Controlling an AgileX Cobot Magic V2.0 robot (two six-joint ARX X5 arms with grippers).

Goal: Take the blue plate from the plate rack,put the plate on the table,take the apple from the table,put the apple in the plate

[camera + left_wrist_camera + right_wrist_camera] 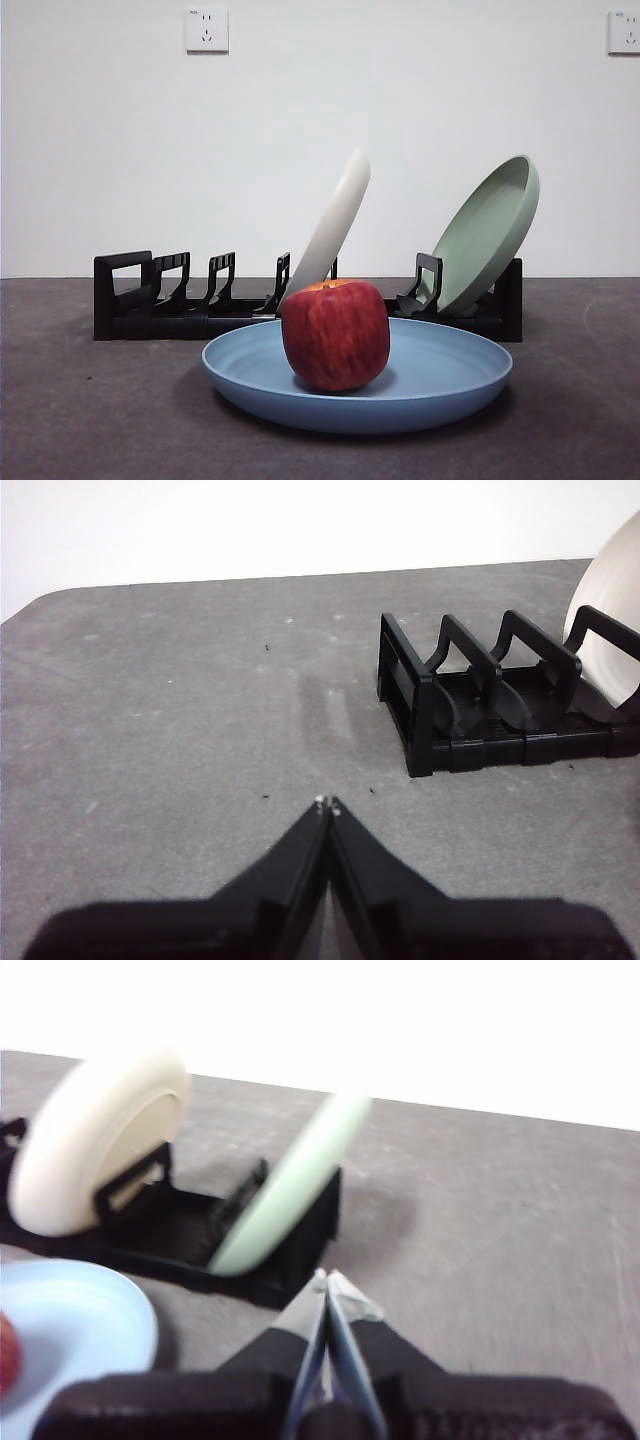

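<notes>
While both arms wait clear of the work, the large red streaked apple (335, 335) sits inside the wide matte light-blue plate (450, 375), which lies flat on the dark grey table (80, 420) just in front of the long black plastic plate rack (125, 300). Left gripper (327, 803): jaws closed, empty. Right gripper (327, 1278): jaws closed, empty. A cream-white plate (335, 225) and a pale green plate (490, 230) lean in the rack.

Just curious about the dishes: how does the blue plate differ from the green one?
The blue plate lies flat on the table, while the green plate leans tilted in the rack. The blue plate holds an apple; the green plate holds nothing. Blue looks larger, though it is nearer. Both are round, matte and shallow.
</notes>
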